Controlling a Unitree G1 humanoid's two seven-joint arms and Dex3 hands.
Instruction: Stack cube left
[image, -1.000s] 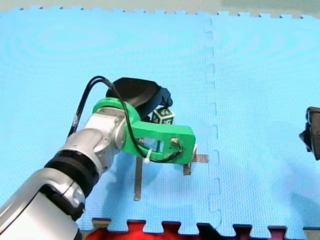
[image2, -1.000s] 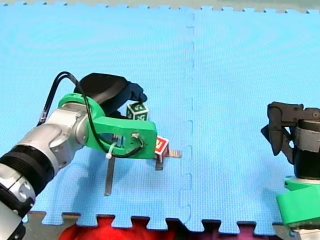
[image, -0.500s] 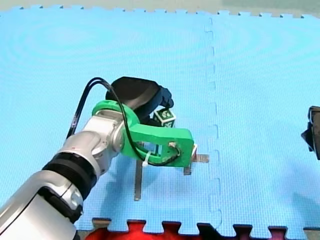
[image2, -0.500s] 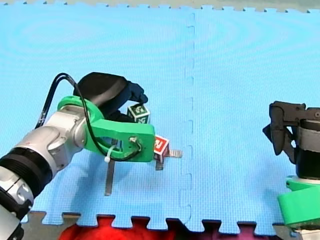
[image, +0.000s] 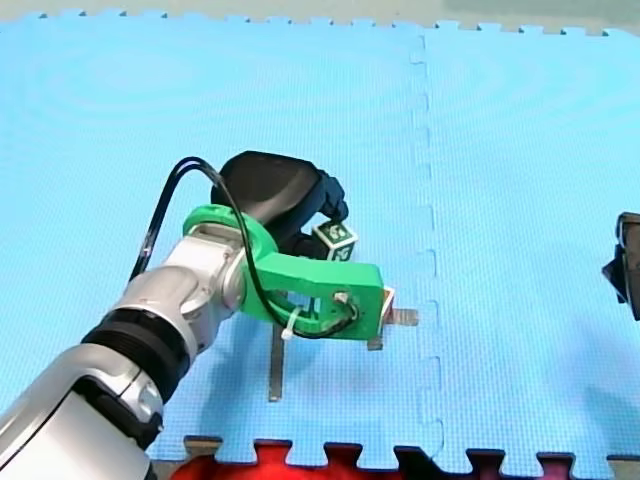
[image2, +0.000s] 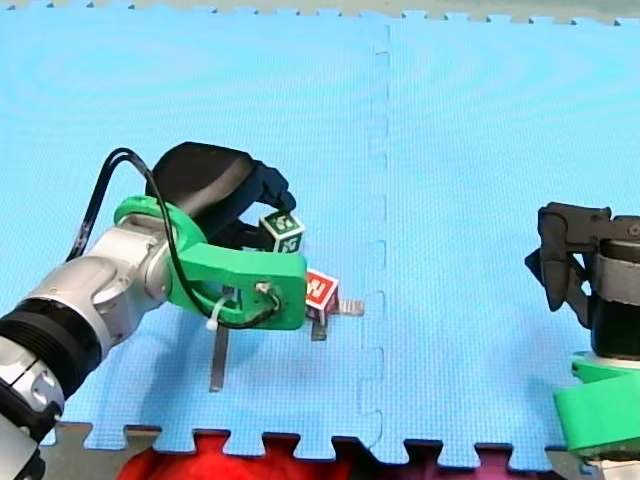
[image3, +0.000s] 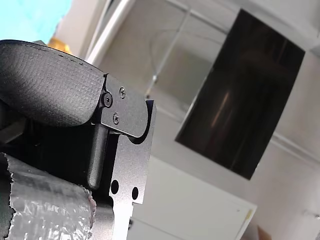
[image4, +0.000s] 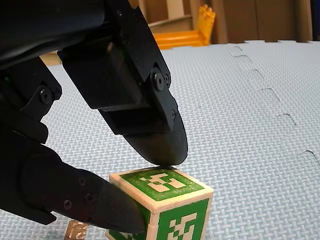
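The left hand (image2: 215, 185) is reaching over the left panel of the blue foam surface (image2: 450, 130), toward its near edge, and is pinching a green cube (image2: 284, 231) between its black fingertips (image4: 155, 145), one pressing on the top face and another against a side. The cube is tilting slightly, sitting just beside a red cube (image2: 320, 292) on its far-left side, by grey tape strips (image2: 217, 360). The right hand (image2: 570, 262) is hanging at the surface's right edge, holding nothing
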